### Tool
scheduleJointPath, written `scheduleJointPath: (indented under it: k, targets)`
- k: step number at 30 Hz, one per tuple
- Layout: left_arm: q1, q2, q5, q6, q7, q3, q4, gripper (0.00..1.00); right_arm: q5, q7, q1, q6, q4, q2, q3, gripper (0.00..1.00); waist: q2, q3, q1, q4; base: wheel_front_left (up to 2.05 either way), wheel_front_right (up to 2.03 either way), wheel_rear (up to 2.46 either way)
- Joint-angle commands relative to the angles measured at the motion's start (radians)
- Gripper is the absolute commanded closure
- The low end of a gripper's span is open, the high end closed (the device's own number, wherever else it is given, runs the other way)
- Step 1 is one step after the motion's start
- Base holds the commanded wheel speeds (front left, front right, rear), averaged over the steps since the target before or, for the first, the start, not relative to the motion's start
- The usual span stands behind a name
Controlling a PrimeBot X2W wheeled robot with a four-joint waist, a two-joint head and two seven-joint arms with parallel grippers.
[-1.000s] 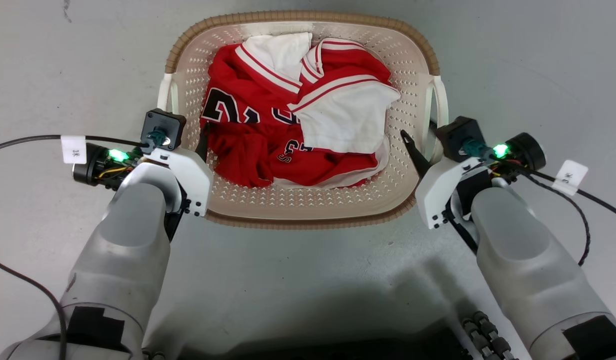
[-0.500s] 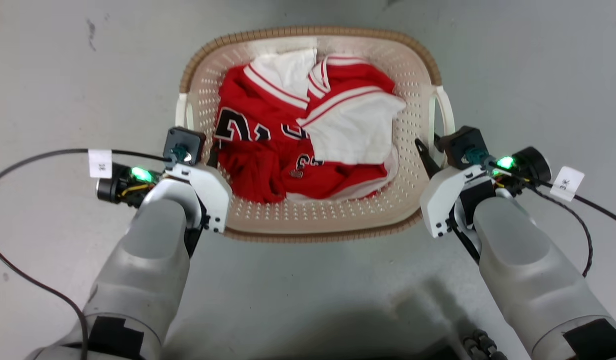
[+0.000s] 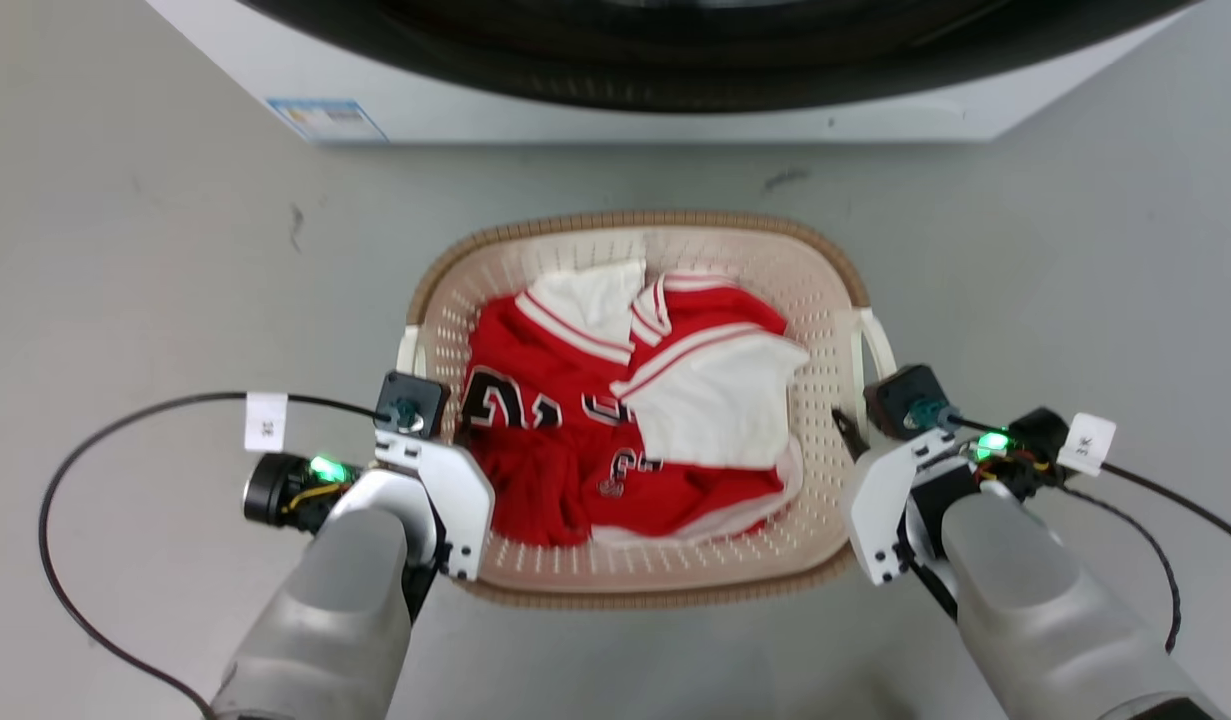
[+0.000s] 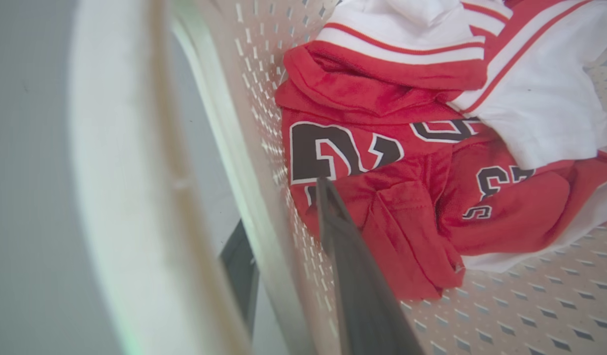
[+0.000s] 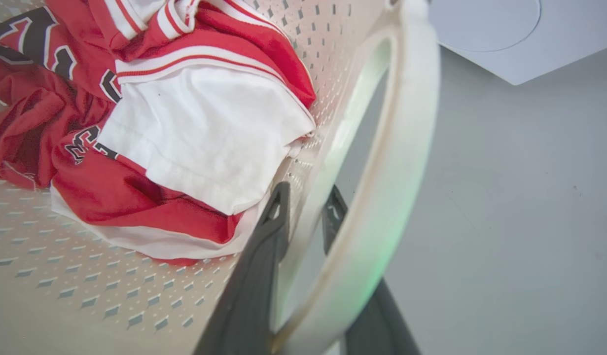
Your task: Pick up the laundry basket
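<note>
Both my pale forearms reach forward and down, one at each short side of the laundry basket (image 3: 635, 222), which is held above the grey floor (image 3: 155, 300) just before the white washer (image 3: 615, 100); my left gripper (image 4: 283, 207) straddles the left wall under one white handle (image 4: 121, 172), one dark finger inside, one outside, pinching the wall; my right gripper (image 5: 308, 192) likewise clamps the right wall under the other handle (image 5: 397, 172); one basket, cream perforated plastic, rounded-rectangular, with a brown woven-look rim and two smooth looped handles; inside lies crumpled soft red jersey cloth (image 3: 555, 470) with black numerals and white cloth (image 3: 715, 410) with red stripes; how many garments, I cannot tell.
</note>
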Motion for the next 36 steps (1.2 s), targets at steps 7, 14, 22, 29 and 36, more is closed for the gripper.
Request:
scheduleJointPath:
  k: [7, 14, 22, 29, 36]
  targets:
    - [0.075, -0.016, -0.05, -0.011, 0.047, -0.059, 0.001, 1.0, 0.045, 0.042, 0.063, 0.002, 0.009, -0.004, 0.069, 1.0, 0.0, -0.171, 0.0001, 0.022, 0.0, 0.0, 0.0]
    - [0.138, -0.021, -0.146, -0.012, 0.126, -0.135, 0.0, 1.0, 0.121, 0.099, 0.121, 0.002, 0.011, -0.003, 0.159, 1.0, 0.0, -0.279, 0.0001, 0.025, 0.0, 0.0, 0.0]
    - [0.205, -0.025, -0.263, -0.012, 0.193, -0.252, -0.038, 1.0, 0.231, 0.164, 0.187, 0.003, 0.009, -0.007, 0.262, 1.0, 0.0, -0.391, 0.0001, 0.03, 0.0, 0.0, 0.0]
    - [0.259, -0.007, -0.364, -0.013, 0.238, -0.344, -0.07, 1.0, 0.339, 0.214, 0.248, 0.002, -0.024, -0.041, 0.353, 1.0, 0.0, -0.469, 0.0001, 0.04, 0.0, 0.0, 0.0]
    - [0.308, 0.017, -0.452, -0.013, 0.27, -0.431, -0.096, 1.0, 0.439, 0.249, 0.297, 0.002, -0.06, -0.077, 0.437, 1.0, 0.0, -0.54, 0.0001, 0.049, 0.0, 0.0, 0.0]
